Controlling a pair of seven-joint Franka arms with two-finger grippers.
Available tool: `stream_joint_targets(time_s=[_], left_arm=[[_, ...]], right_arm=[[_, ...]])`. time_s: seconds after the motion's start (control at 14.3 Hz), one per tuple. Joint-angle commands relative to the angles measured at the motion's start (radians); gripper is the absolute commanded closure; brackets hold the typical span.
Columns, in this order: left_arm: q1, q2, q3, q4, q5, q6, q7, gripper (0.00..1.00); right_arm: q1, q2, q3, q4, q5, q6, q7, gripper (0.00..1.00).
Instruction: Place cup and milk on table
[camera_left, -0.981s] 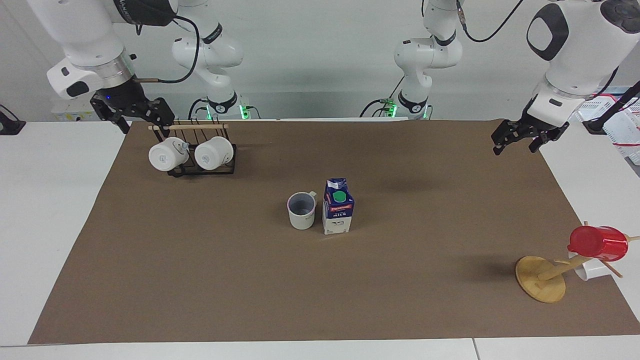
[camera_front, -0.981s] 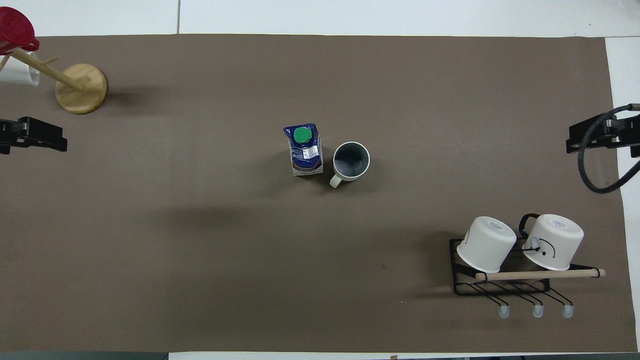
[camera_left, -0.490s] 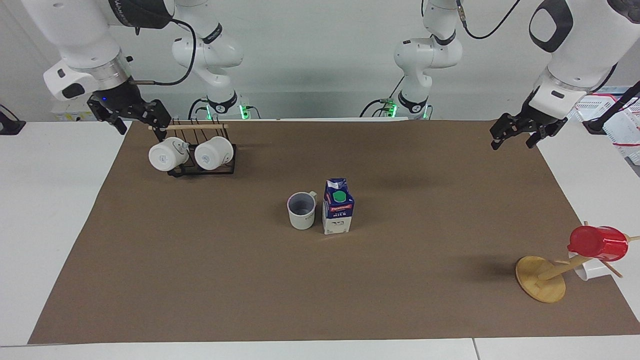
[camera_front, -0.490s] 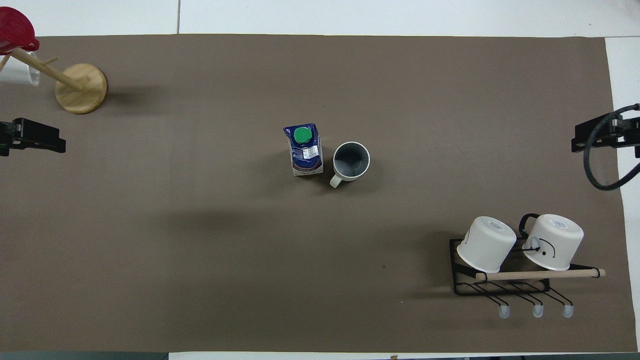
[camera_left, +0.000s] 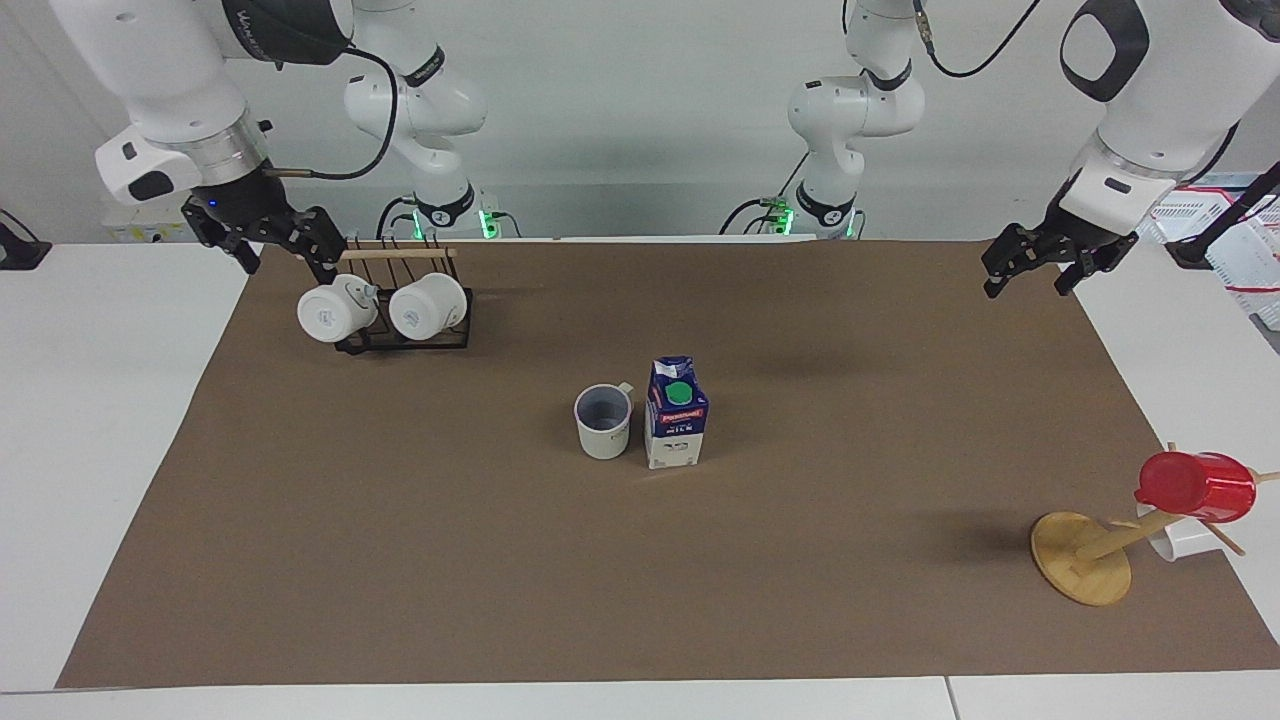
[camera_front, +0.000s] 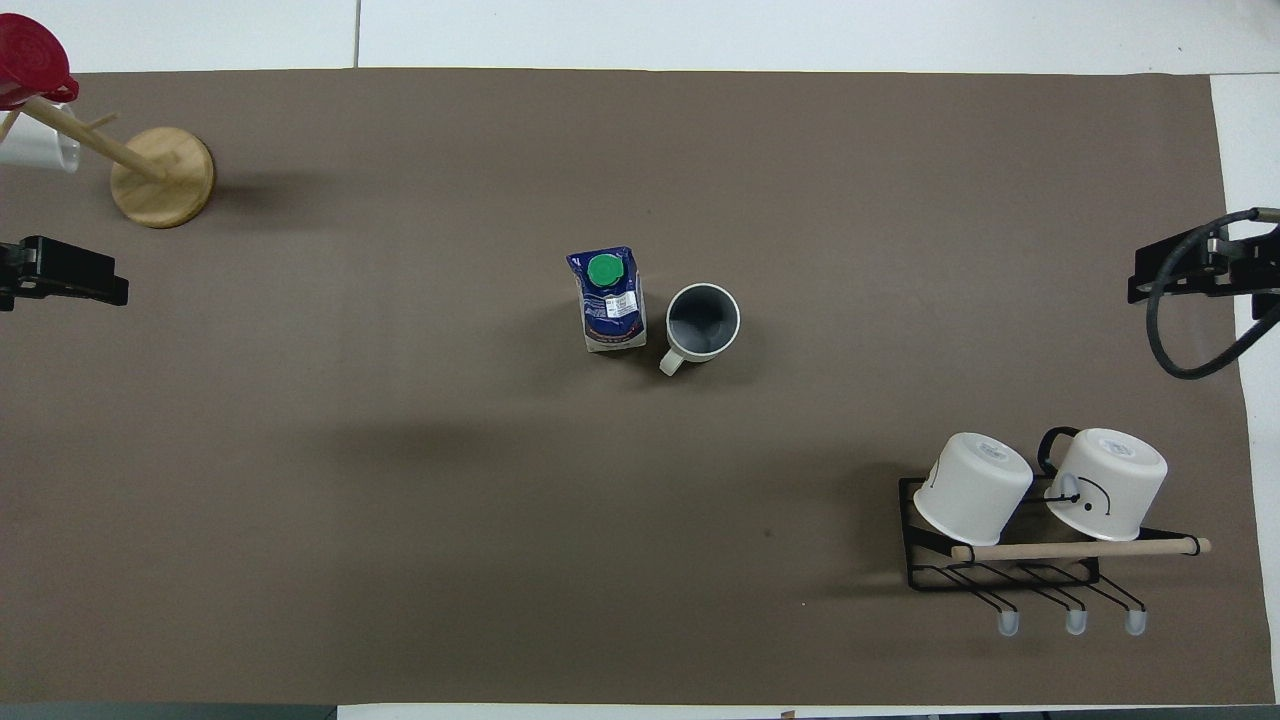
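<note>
The cup (camera_left: 604, 421) stands upright on the brown mat of the table (camera_left: 400, 560), near its middle. Its handle points toward the robots. The milk (camera_left: 676, 412) stands upright right beside it, toward the left arm's end. Both also show in the overhead view: the cup (camera_front: 703, 321), the milk (camera_front: 611, 300) and the mat (camera_front: 400, 500). My right gripper (camera_left: 285, 262) hangs open and empty over the mat's edge by the mug rack. My left gripper (camera_left: 1027, 286) hangs open and empty over the mat's edge at the left arm's end. Both are well apart from the cup and the milk.
A black wire rack (camera_left: 404, 340) with two white mugs (camera_left: 335, 309) stands near the robots at the right arm's end. A wooden mug tree (camera_left: 1082, 558) with a red cup (camera_left: 1196, 487) and a white cup stands at the left arm's end, far from the robots.
Both grippers have barely moved near the mat's ends. The cup and the milk have not moved.
</note>
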Motion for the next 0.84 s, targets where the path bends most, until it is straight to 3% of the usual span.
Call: stream_joint_targets(time_s=[0.0,0.77], left_arm=[[0.011,-0.017,-0.006,-0.010,-0.011,-0.010,0.016,0.00],[0.010,-0.017,-0.006,-0.010,-0.011,-0.005,0.016,0.00]], right_arm=[[-0.011,-0.020,0.004,-0.017,0.037,0.010,0.006,0.00],[0.023,-0.012,0.005,0.007,0.008,-0.013,0.009,0.00]])
